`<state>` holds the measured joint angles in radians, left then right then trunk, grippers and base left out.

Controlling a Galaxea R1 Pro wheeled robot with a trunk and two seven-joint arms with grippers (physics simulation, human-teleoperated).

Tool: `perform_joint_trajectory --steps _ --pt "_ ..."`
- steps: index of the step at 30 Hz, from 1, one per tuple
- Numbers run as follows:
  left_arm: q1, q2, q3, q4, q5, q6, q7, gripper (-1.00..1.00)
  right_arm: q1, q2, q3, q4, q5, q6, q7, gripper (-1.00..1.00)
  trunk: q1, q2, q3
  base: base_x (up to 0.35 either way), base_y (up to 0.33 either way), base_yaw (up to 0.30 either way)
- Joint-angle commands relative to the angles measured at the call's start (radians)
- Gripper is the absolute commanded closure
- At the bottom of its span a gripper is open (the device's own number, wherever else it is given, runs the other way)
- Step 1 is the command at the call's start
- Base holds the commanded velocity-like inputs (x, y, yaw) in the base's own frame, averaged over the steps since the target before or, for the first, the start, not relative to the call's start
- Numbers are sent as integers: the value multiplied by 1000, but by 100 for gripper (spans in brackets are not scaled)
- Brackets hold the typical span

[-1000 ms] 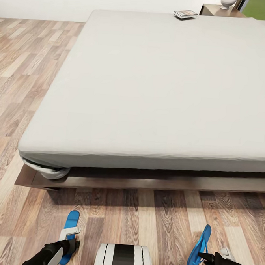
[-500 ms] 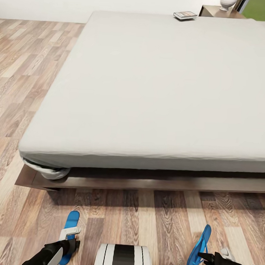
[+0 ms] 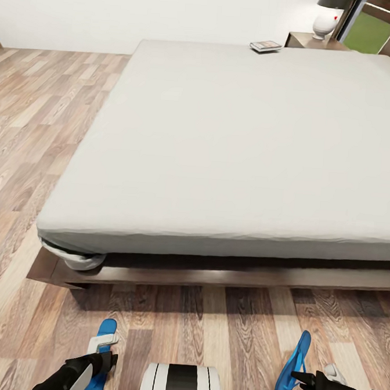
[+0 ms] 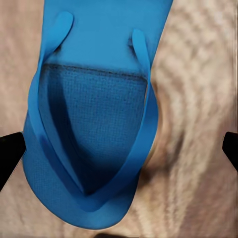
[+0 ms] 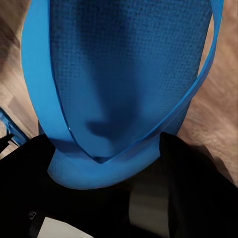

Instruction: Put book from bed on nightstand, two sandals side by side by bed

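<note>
Two blue sandals sit by the bed (image 3: 233, 145): left sandal (image 3: 101, 351) flat on the floor beneath spread left fingers (image 4: 11, 153); right sandal (image 3: 293, 365), tilted on edge, gripped by right fingers (image 3: 298, 378), may land apart or askew.

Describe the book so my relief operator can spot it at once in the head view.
Start at the big bed with the pale-grey mattress. Follow the mattress to its far edge, toward the nightstand carrying a white lamp. The book lies flat near that corner, a small thin light-covered item, the lone object on the mattress.
</note>
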<state>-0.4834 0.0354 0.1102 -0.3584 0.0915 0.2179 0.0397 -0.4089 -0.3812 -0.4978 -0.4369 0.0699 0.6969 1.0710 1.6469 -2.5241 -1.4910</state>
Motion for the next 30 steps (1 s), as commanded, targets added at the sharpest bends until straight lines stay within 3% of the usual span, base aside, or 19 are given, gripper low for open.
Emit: perform_joint_trajectory --steps 1,9,19,21,22,26,30 --pt "0 0 0 -2 10 6 3 -100 -1 1 -7 0 8 7 6 100 -1 0 3 0 0 0" --pt "0 0 0 -2 10 6 3 -100 -1 1 -7 0 8 7 6 100 -4 2 34 0 0 0" --pt "0 7 0 -7 14 6 -23 -100 -1 1 -7 0 8 7 6 100 -4 2 34 0 0 0" --pt "0 24 0 -15 15 7 -76 -100 -1 1 -7 0 8 7 6 100 -4 2 34 0 0 0" --pt "0 49 1 -26 15 10 -163 -100 -1 1 -7 0 8 7 6 100 -4 2 34 0 0 0" --pt "0 94 2 -41 16 15 -317 -100 -1 1 -7 0 8 7 6 100 -4 2 34 0 0 0" --pt "0 172 4 -48 20 19 -486 -100 -1 1 -7 0 8 7 6 100 -4 2 34 0 0 0"
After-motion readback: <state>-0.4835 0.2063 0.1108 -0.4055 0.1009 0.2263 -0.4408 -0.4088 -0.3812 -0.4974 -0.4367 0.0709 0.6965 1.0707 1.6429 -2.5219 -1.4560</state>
